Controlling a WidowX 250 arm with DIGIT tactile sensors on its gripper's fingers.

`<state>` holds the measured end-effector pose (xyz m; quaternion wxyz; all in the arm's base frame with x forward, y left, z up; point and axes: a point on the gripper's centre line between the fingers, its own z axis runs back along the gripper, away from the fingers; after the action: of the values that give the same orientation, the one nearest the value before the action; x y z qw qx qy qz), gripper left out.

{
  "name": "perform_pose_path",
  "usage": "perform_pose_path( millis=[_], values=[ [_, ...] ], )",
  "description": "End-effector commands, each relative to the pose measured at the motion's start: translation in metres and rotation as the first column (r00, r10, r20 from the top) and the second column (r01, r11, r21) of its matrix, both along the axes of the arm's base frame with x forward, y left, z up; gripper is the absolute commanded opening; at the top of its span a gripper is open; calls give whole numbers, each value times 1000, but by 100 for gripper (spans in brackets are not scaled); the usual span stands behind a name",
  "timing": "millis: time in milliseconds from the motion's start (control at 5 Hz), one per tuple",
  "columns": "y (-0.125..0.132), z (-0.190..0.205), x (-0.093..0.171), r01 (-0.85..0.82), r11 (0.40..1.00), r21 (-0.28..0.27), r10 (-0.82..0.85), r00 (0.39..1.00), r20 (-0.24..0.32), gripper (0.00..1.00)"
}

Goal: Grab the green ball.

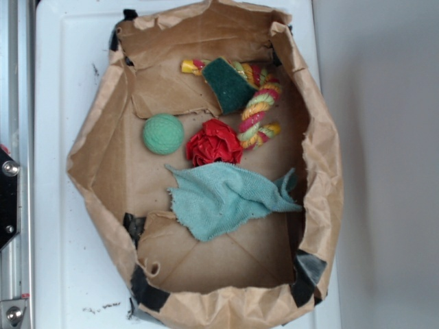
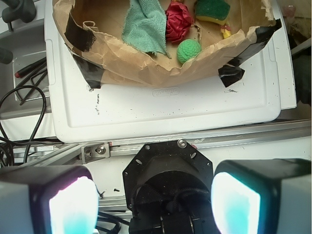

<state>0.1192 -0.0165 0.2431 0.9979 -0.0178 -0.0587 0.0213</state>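
The gripper (image 2: pixel 146 204) is spread wide with nothing between its pads, and it's parked well back from the action, out past the edge of the white counter (image 2: pixel 161 112) over the metal rail; it doesn't show up in the exterior view at all. The green ball (image 1: pixel 163 133) sits on the floor of the crumpled brown paper bag (image 1: pixel 103 137), toward one side wall, just beside the red ruffled toy (image 1: pixel 214 142) but not quite touching it as far as I can tell. The teal cloth (image 1: pixel 230 195) lies near it too, and the dark green sponge (image 1: pixel 228 83) rests on the rope toy (image 1: pixel 260 110) further off, so don't mix that one up with the target. My take: nothing's been grabbed yet, it's all approach from here. I'd bring the gripper over the bag wall high enough to clear the floppy paper rim, then come straight down on the ball with the pads lined up so one drops on the open bag-floor side and neither snags the red toy or the cloth edge. It's round and looks rubbery, so centre the pinch or it'll probably squirt out sideways.
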Motion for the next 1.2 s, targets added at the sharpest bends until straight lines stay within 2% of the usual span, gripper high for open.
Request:
perform_pose_path(
  millis=[0, 400, 600, 800, 1000],
  values=[
    [0, 0, 0, 0, 1000, 0, 0, 1000, 0, 100],
    [13, -22, 61, 148, 988, -32, -146, 988, 56, 100],
    [26, -41, 87, 266, 964, -8, -265, 962, 68, 100],
    [48, -46, 107, 231, 972, 37, -234, 964, 127, 100],
    [56, -42, 125, 209, 970, 123, -226, 964, 143, 100]
  ],
)
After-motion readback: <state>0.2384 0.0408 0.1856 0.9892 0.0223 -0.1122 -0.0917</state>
